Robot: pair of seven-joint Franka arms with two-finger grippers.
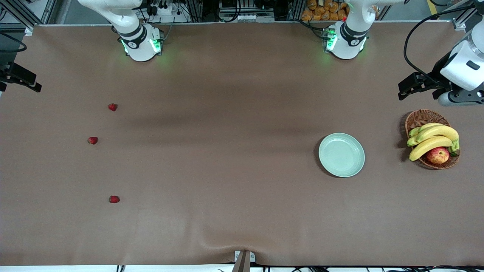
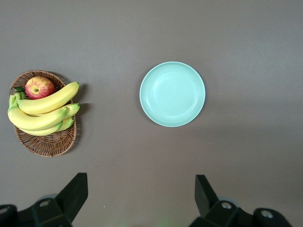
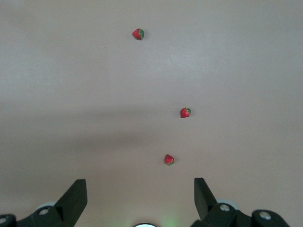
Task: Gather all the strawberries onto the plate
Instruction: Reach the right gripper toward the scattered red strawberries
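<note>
Three strawberries lie apart on the brown table toward the right arm's end: one (image 1: 112, 107) nearest the bases, one (image 1: 92, 140) a little nearer the front camera, one (image 1: 114, 199) nearest it. In the right wrist view they show as one (image 3: 169, 160), another (image 3: 185, 112) and a third (image 3: 138, 34). The pale green plate (image 1: 341, 155) (image 2: 172, 93) sits bare toward the left arm's end. My right gripper (image 3: 140, 185) hangs open high over the strawberries. My left gripper (image 2: 142, 182) hangs open high over the table by the plate. Neither holds anything.
A wicker basket (image 1: 423, 117) (image 2: 47, 142) with bananas (image 1: 435, 138) and an apple (image 1: 438, 155) stands beside the plate at the left arm's end of the table. Between strawberries and plate lies a wide stretch of bare brown cloth.
</note>
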